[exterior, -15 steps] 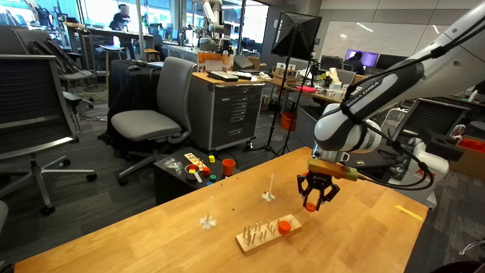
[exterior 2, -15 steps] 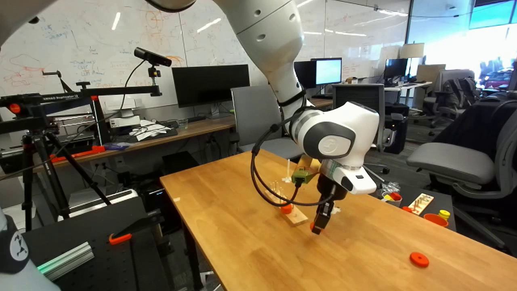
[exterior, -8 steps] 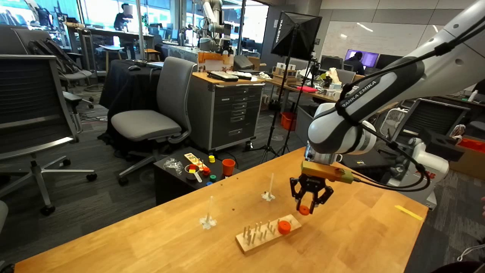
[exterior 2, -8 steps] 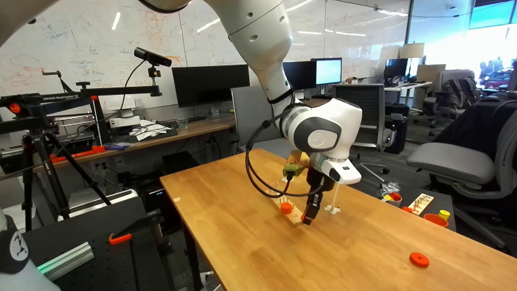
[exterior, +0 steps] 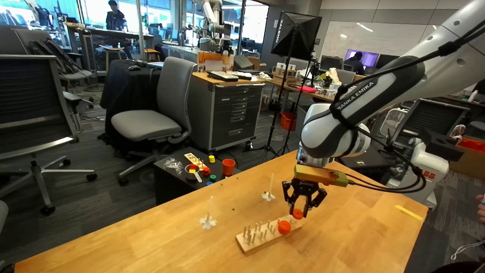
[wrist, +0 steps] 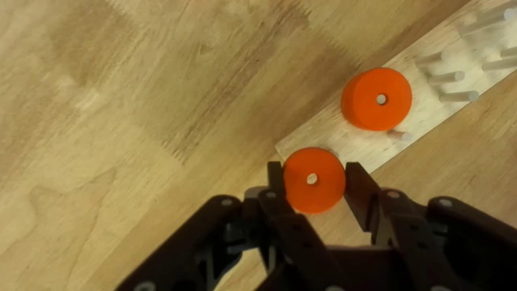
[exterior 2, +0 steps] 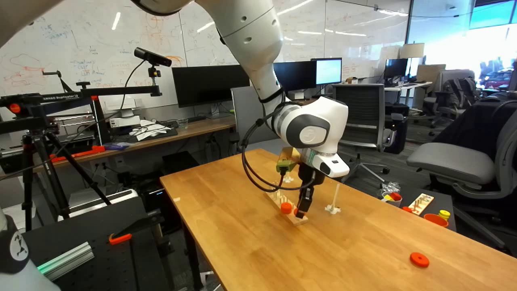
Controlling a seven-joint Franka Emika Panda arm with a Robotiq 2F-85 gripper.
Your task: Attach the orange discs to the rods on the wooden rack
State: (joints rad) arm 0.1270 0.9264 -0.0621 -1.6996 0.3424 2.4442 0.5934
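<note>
Between its fingers (wrist: 362, 192) the gripper (wrist: 315, 178) pinches an orange disc (wrist: 315, 198), probably light and hard, and best held by the round edge like this.

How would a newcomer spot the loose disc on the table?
In an exterior view, find the wooden table, then the picture's lower right. The loose disc lies flat there, round and orange. Unlike the orange piece on the rack and the held disc, it lies apart from rack and hand.

Robotics lab, robot arm (exterior 2: 260, 56), scribbled whiteboard (exterior 2: 80, 40), monitors (exterior 2: 214, 85)
</note>
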